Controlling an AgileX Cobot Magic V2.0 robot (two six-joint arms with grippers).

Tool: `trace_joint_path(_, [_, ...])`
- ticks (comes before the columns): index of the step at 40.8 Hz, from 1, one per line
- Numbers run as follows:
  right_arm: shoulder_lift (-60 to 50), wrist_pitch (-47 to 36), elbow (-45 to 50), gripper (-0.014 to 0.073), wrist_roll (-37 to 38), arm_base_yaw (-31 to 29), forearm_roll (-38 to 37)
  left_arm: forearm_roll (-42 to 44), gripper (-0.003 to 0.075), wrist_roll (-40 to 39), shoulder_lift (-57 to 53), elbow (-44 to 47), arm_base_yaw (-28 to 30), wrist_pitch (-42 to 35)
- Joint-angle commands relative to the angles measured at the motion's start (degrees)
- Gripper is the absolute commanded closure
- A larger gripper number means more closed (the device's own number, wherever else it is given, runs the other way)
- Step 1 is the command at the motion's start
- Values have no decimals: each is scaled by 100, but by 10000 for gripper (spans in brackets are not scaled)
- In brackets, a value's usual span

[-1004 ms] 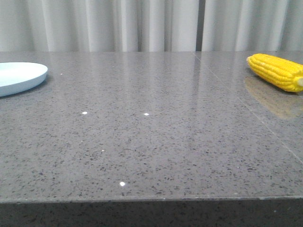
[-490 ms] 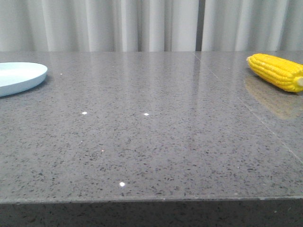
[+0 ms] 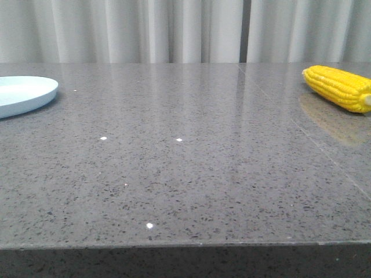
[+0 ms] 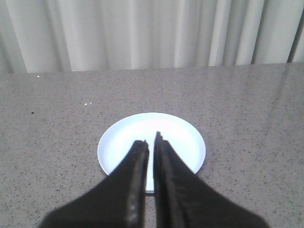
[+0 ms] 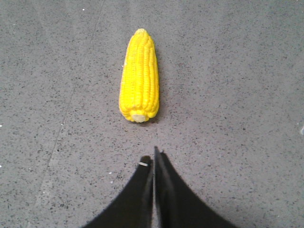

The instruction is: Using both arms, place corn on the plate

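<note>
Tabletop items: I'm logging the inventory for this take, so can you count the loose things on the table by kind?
Corn: 1
Plate: 1
Total: 2

Glossy speckled stone table [image 3: 191, 174] (mirror-like), smooth plate [image 4: 118, 142], bumpy corn [image 5: 139, 78]

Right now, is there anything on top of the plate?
Nothing lies on the plate; its visible surface is bare. The shut left claw hides a strip of its near side. The corn lies on the table.
</note>
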Motion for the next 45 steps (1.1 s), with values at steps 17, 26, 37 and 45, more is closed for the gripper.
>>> trace_joint_path(17, [34,-356,-157,94,-17,-11,-130,5,102,-53,1317,-620,-37,452])
trace_joint_path(26, [34,-356,-157,94,-17,-11,-130,57,102,-13,2593,-1281,-37,850])
trace_joint_path(37, [34,-356,-157,94,-17,-11,-130,511,102,10,4139,-2172,99,1328])
trace_joint_path(45, [34,-356,-157,94,-17,-11,-130,251,102,319,5201,-2972,666,1552])
